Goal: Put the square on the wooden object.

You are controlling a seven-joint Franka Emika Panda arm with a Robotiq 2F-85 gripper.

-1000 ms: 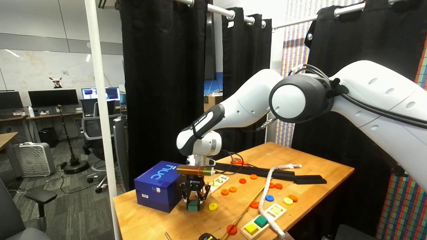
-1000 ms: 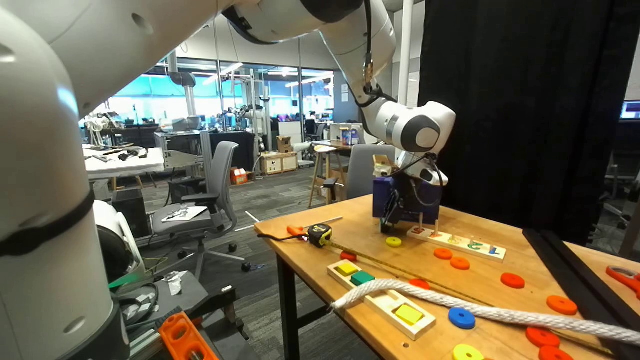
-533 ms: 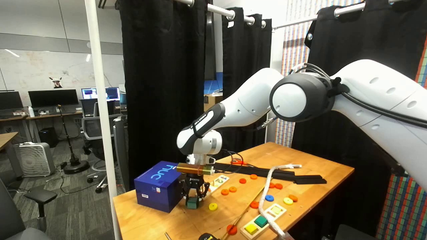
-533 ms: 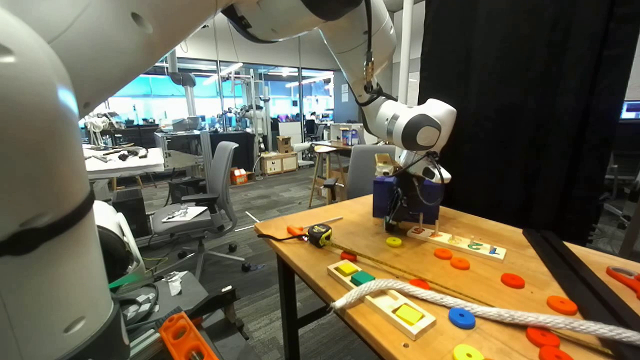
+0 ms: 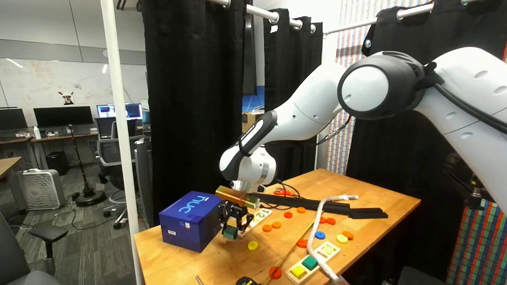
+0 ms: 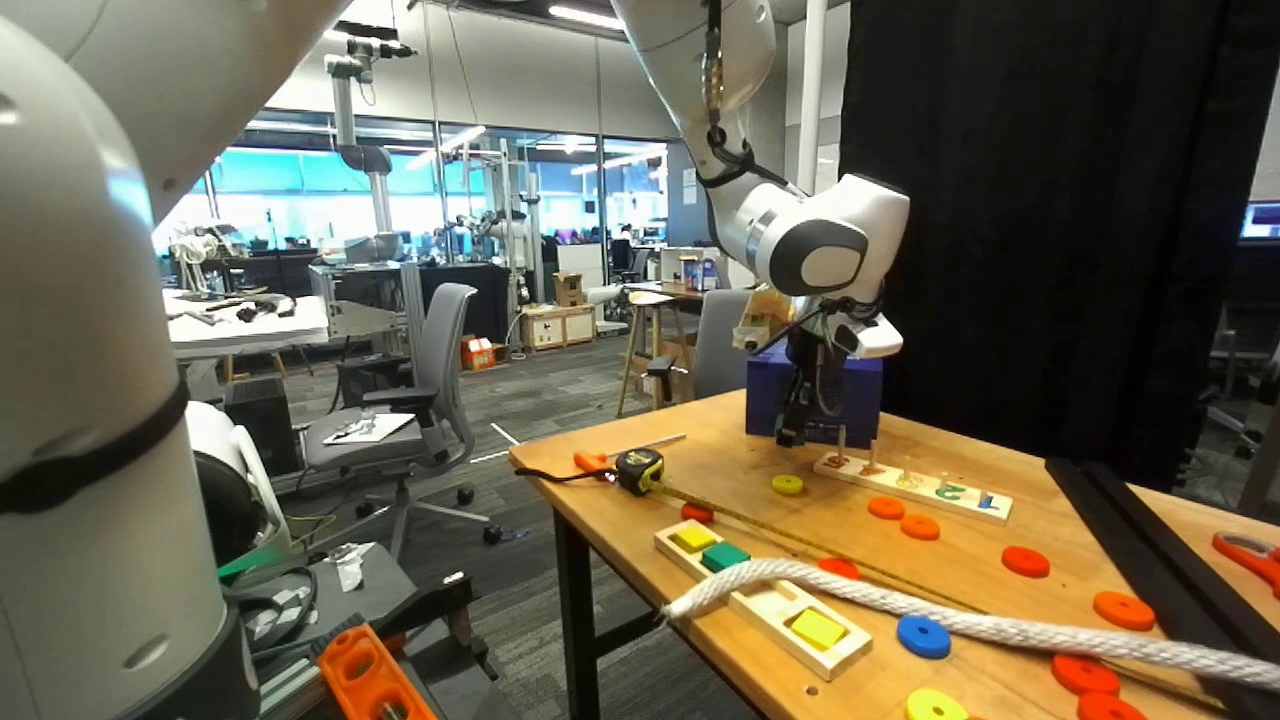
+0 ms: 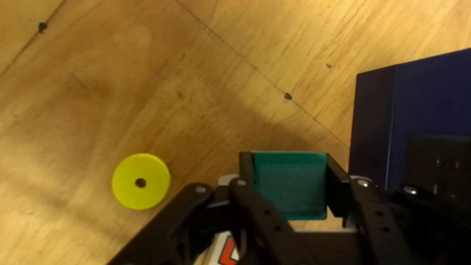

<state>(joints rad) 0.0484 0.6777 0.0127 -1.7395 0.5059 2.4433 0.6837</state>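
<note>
In an exterior view the board (image 6: 770, 602) sits well apart, around 6 o'clock from the gripper (image 6: 790, 437), which is pinching the square (image 7: 290, 186). So pickup looks done tbh; carrying it over and placing are left.

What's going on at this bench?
A robot arm has a green square gripped in its tool. The square appears to be held above the tabletop, beside the blue box. It isn't on the light-wood board yet. That board carries two yellow squares and a second green block, with a white rope lying across it.
</note>
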